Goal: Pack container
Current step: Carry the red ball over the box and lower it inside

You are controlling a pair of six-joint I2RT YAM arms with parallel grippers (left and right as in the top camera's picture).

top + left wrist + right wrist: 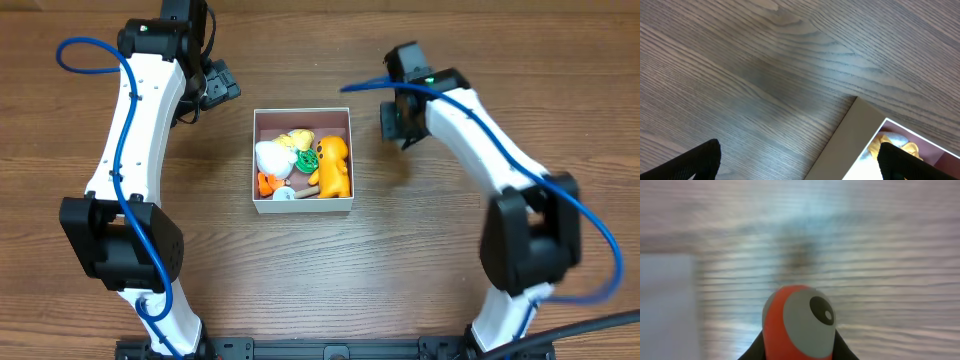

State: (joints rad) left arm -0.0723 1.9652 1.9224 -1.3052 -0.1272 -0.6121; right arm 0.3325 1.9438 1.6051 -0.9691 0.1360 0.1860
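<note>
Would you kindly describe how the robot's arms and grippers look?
The left arm and right arm are white links with black joint housings, each trailing a blue cable. The left gripper and right gripper are black.

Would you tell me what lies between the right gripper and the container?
Overhead, only bare table separates the container from the right gripper holding a red toy.

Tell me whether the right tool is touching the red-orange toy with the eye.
Touching. The right wrist view shows the toy sitting between the right tool's dark fingers, both against its sides.
</note>
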